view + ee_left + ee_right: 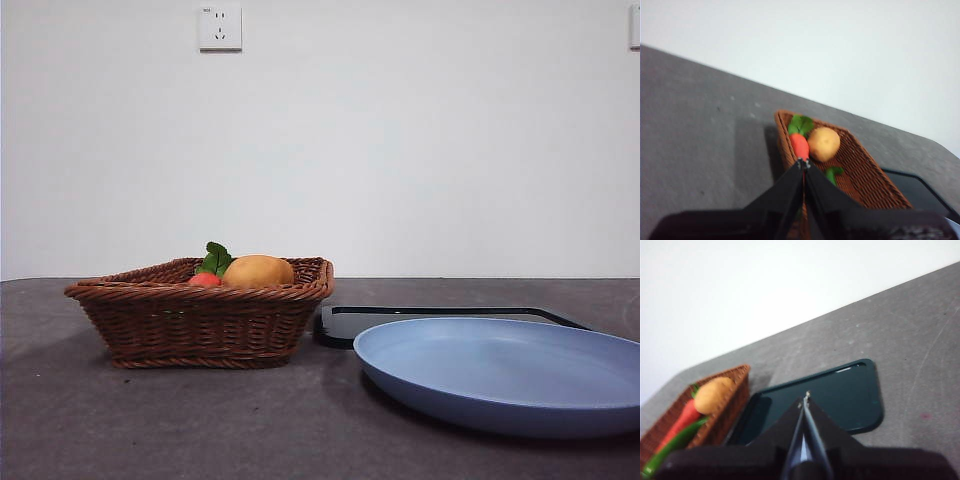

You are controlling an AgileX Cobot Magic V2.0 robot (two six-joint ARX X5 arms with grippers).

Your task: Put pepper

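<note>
So one pepper point(675, 444) in basket point(200, 320) beside one carrot point(800, 146), one potato point(823, 143); both grippers closed, empty.

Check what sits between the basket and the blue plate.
A dark tray lies flat behind the gap between the basket and the blue plate; the near gap is bare table. Front view shows it.

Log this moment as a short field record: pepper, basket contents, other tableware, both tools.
pepper: green pepper lying in the wicker basket, beside the red vegetable
also in basket: round orange-tan potato
beside basket: dark tray, with a blue plate in front of it
left tool: shut, empty, short of the basket
right tool: shut, empty, short of the tray
</note>
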